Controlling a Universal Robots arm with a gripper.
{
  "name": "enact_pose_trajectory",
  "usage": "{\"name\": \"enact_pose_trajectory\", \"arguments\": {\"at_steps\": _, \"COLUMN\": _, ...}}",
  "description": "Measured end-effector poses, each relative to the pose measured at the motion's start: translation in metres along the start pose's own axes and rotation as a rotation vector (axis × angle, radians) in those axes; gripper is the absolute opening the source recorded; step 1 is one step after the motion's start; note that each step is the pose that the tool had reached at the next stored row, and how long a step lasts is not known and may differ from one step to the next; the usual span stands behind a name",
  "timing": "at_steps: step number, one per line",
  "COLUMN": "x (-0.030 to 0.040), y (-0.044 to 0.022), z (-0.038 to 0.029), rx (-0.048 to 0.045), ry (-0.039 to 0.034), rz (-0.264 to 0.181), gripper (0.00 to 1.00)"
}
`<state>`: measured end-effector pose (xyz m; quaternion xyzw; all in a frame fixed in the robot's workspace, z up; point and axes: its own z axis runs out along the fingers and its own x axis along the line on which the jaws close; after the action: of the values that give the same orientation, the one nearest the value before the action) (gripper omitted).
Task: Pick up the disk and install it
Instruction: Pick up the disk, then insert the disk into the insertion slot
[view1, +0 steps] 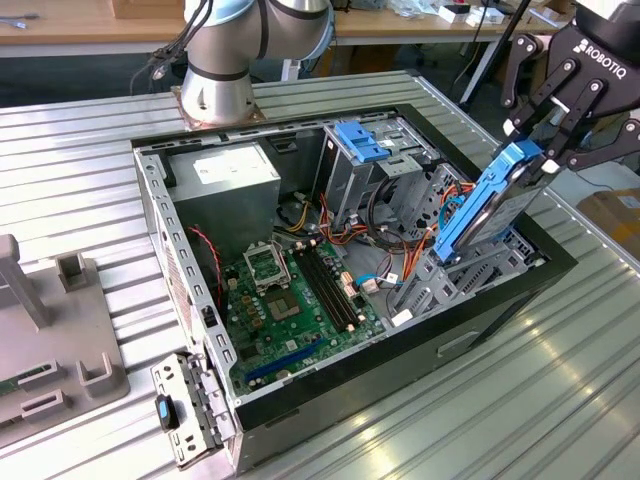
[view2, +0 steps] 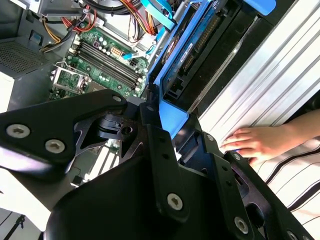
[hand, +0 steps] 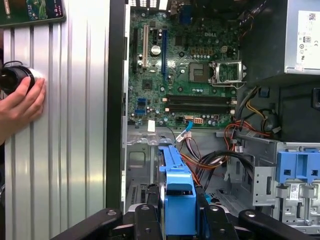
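Blue-railed, one disk (view1: 490, 205) sits pinched between two fingers (view1: 560, 95), tilted over one open computer case (view1: 400, 372).

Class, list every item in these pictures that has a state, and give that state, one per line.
disk: gripped, tilted, not seated
gripper: shut on the disk
computer case: open, side panel off
processor socket: uncovered, no cooler
person's hand: resting on the table

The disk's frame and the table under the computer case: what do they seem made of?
Frame of the disk: likely moulded plastic, uniformly bright blue, softly matte. Surface of the table: probably extruded aluminium, bare and silvery, with straight ribs and streaky reflections.
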<state>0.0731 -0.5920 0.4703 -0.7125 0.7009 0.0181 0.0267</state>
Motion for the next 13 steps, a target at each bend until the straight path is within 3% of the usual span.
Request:
{"name": "enact_pose_trajectory", "arguments": {"at_steps": 5, "x": 0.0002, "y": 0.0001, "z": 0.0032, "rx": 0.0001, "ry": 0.0003, "rz": 0.003, "gripper": 0.36}}
{"name": "enact_pose_trajectory", "arguments": {"at_steps": 13, "x": -0.0006, "y": 0.0001, "z": 0.0143, "rx": 0.0004, "ry": 0.0004, "rz": 0.009, "gripper": 0.36}}
